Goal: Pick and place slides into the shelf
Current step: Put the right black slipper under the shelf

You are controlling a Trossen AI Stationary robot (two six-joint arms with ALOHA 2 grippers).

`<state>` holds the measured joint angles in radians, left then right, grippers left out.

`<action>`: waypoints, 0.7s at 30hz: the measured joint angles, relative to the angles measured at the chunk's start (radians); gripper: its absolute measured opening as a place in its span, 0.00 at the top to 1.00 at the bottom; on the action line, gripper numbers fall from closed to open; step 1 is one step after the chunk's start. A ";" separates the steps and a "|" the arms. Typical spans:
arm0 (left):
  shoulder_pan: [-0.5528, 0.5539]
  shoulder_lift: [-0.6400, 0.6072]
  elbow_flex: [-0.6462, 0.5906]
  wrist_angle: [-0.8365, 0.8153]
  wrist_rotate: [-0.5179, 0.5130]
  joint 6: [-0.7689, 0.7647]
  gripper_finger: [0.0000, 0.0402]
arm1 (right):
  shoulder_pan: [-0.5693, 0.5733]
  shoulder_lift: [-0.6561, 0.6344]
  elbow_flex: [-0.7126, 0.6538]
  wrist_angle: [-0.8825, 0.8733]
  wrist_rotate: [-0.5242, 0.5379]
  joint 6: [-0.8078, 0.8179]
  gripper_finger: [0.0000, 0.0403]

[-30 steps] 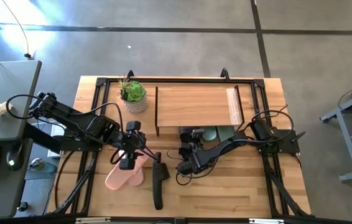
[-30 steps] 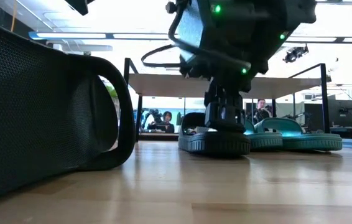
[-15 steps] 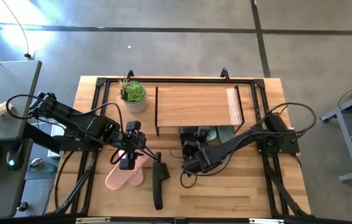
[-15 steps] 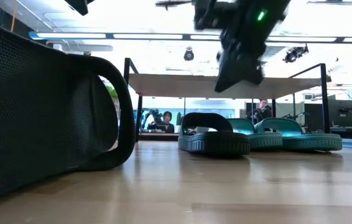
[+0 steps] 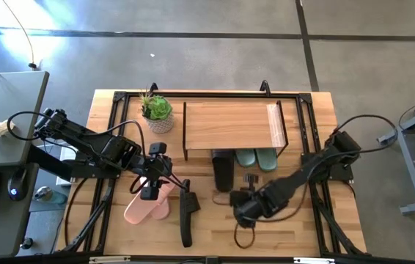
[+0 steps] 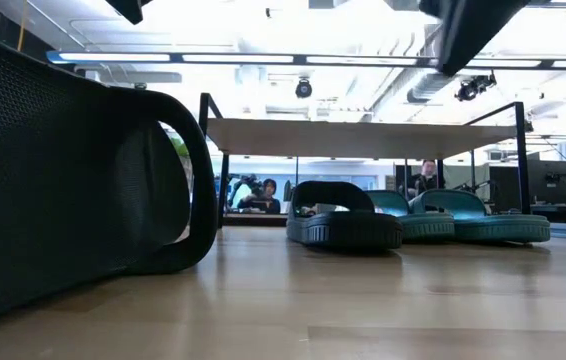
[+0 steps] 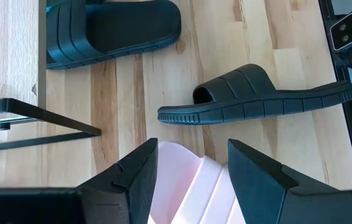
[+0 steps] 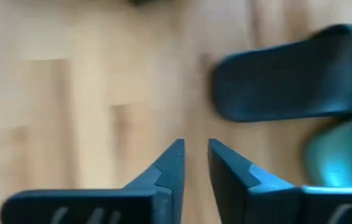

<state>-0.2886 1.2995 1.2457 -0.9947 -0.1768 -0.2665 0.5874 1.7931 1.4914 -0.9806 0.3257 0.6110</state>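
Tabletop carries the shelf; one black slide and the green pair sit under its front edge; second black slide lies on its side, pink pair beside it. Right gripper — fingers nearly closed, empty — hangs clear of the shelf. Left gripper hovers part open over pink; judged next: descend, grasp a pink slide.

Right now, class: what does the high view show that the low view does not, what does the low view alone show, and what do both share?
Only the high view shows the pink slides under the left tool, the potted plant, and the right tool over bare table.

Only the low view shows people in the room behind.

Both show the shelf, the black slide and green slides beneath it, and the other black slide lying apart.
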 joint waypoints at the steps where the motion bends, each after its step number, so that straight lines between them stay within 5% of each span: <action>1: 0.000 0.000 0.000 0.000 0.000 0.000 0.56 | 0.017 0.000 0.000 0.020 -0.015 0.011 0.89; 10: 0.000 0.000 0.000 0.000 0.000 0.008 0.56 | 0.125 0.002 -0.012 0.119 0.045 0.156 1.00; 16: 0.000 0.000 0.000 0.001 0.008 0.008 0.56 | 0.097 0.006 -0.266 0.584 -0.092 0.134 1.00; 21: 0.000 0.000 0.000 0.003 0.008 0.008 0.56 | 0.055 0.006 -0.401 0.643 0.066 0.169 1.00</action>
<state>-0.2886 1.2996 1.2457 -0.9920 -0.1692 -0.2584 0.6422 1.7996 1.0901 -0.3378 0.3916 0.7796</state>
